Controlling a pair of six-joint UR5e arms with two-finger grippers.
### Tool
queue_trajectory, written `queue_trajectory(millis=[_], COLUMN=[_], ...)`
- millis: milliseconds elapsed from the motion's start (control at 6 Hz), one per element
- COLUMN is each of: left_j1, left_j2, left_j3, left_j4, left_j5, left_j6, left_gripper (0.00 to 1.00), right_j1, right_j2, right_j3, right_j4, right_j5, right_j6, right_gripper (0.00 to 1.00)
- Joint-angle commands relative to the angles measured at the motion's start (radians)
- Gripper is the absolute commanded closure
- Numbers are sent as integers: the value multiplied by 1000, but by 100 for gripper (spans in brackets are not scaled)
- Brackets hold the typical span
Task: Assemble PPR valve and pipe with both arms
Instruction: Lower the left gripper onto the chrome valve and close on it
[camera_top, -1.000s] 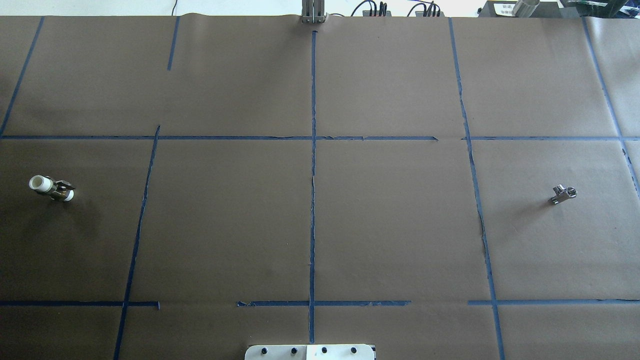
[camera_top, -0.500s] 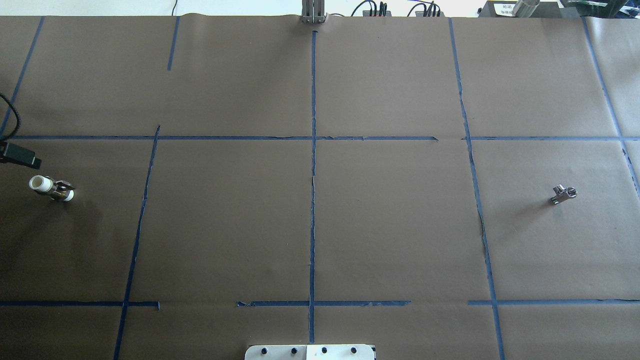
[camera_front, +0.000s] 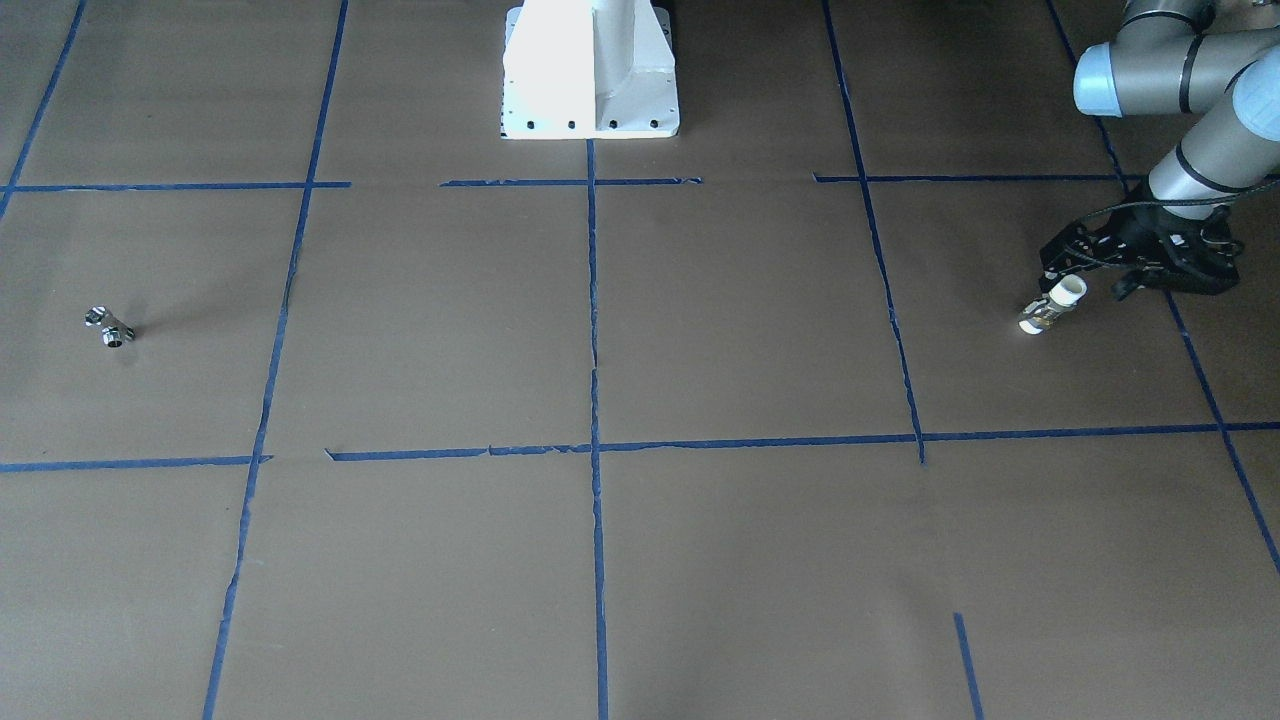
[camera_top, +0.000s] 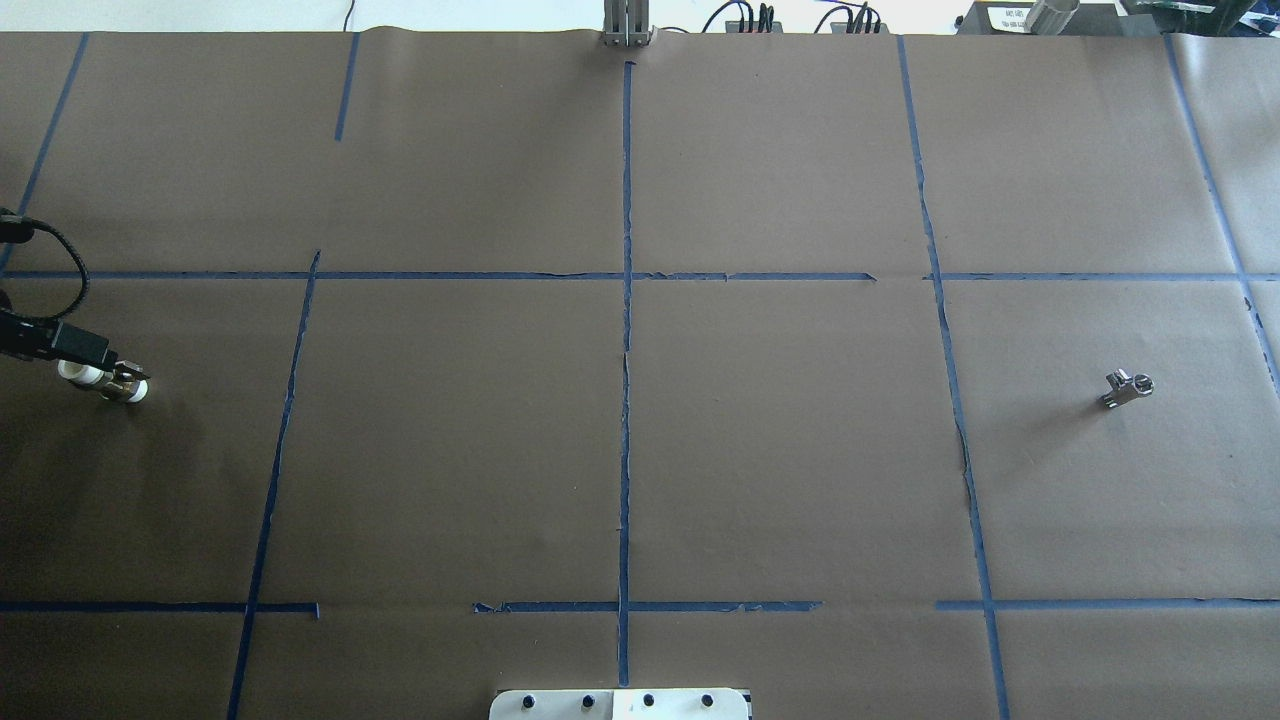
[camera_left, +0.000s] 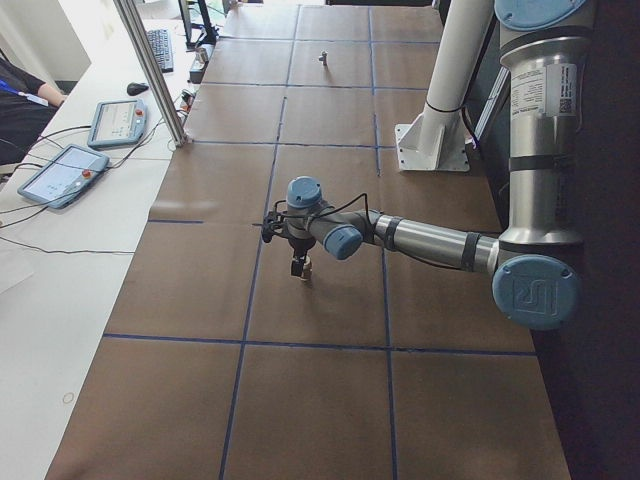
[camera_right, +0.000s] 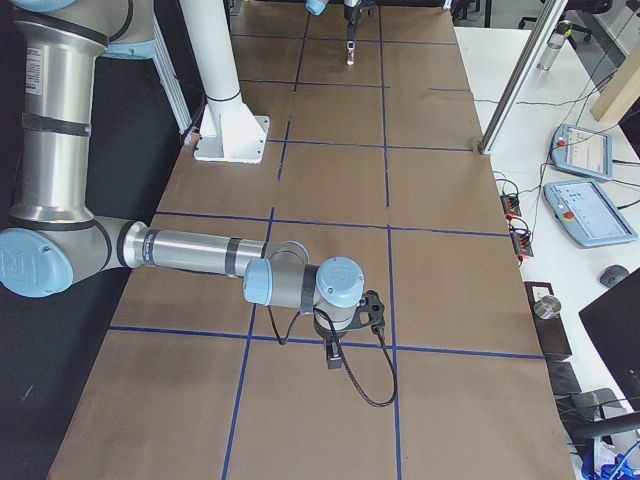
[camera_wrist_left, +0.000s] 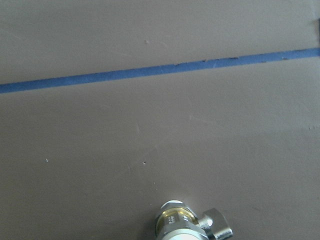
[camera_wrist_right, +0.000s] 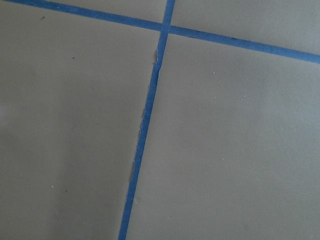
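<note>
Left jaws look spread, just above the valve (camera_front: 1052, 305) by the desk's (camera_top: 780, 450) left edge; right jaws, can't tell. The pipe (camera_top: 1127, 388) is near the right edge. Valve's probably stiff, smooth, rolly: pinch across its body, off the lever (camera_wrist_left: 216, 226).

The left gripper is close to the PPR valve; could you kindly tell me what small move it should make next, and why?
Probably shift the left gripper to centre it over the PPR valve, then lower it. The valve stands ungripped on the table, and the left wrist view shows it only at the bottom edge, so it is not yet centred.
</note>
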Motion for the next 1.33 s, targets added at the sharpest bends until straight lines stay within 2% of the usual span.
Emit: queue_trajectory(millis=[0,167,333,667,833,1167], left_j1=[3,3,5,3,3,8], left_j2=[1,1,1,0,-4,-95], left_j3=[0,0,0,-19,-54,-158], left_j4=[0,3,3,7,29,261], left_j5=[0,0,0,-1,-4,-3], left_j6=[0,-2,-2,-2,-5,-96], left_gripper=[8,63,91,100,100,100], right_j1=[0,0,0,0,0,0], right_j2=[0,0,0,0,0,0], right_j3=[0,-2,-2,-2,-2,-2], right_j4=[0,0,0,0,0,0], right_j5=[0,0,-2,-2,0,0], right_j6=[0,0,0,0,0,0], right_gripper=[0,0,0,0,0,0])
